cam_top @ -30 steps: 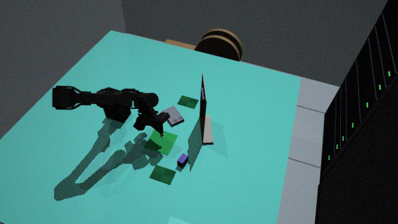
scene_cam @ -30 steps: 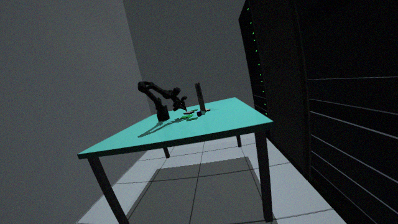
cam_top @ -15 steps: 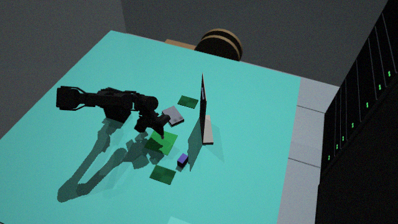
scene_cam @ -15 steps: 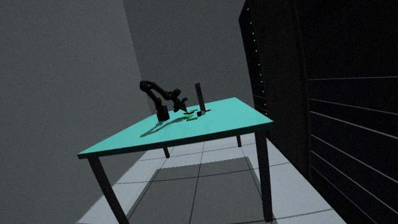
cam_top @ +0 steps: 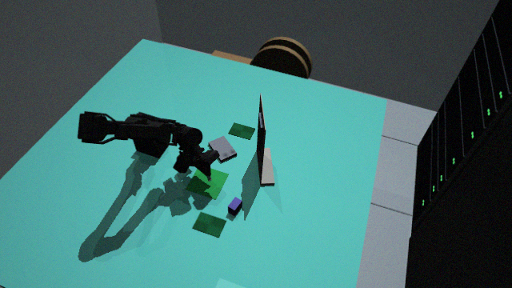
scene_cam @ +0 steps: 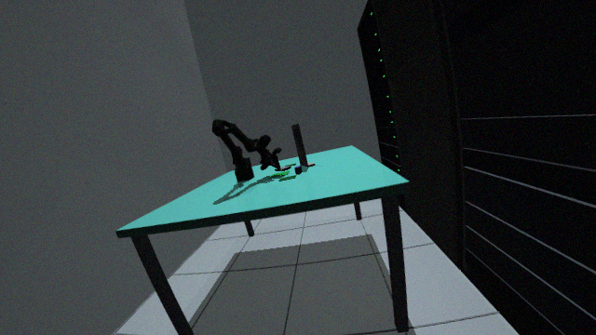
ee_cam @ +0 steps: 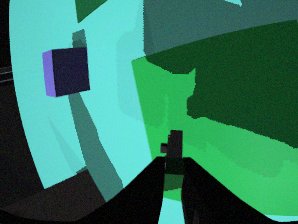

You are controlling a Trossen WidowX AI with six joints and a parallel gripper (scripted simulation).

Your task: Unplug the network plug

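Observation:
My gripper (cam_top: 209,176) (ee_cam: 173,164) is shut on the small dark plug (ee_cam: 175,142), whose front end sticks out past the fingertips in the wrist view. The plug hangs over the bright green marked square (cam_top: 220,181) (scene_cam: 280,175) (ee_cam: 215,145), low down. Whether it touches the table cannot be told. The arm's shadow darkens part of the square. The upright panel (cam_top: 261,148) (scene_cam: 299,145) stands beyond the square, apart from the gripper and the plug. Its socket face is seen nearly edge-on and the socket opening cannot be made out.
A purple block (cam_top: 234,206) (ee_cam: 71,72) stands between the square and the panel's near end. A grey-white box (cam_top: 222,148) lies behind the square, close to the gripper in the top view. Dark green patches (cam_top: 242,131) (cam_top: 210,225) lie on either side.

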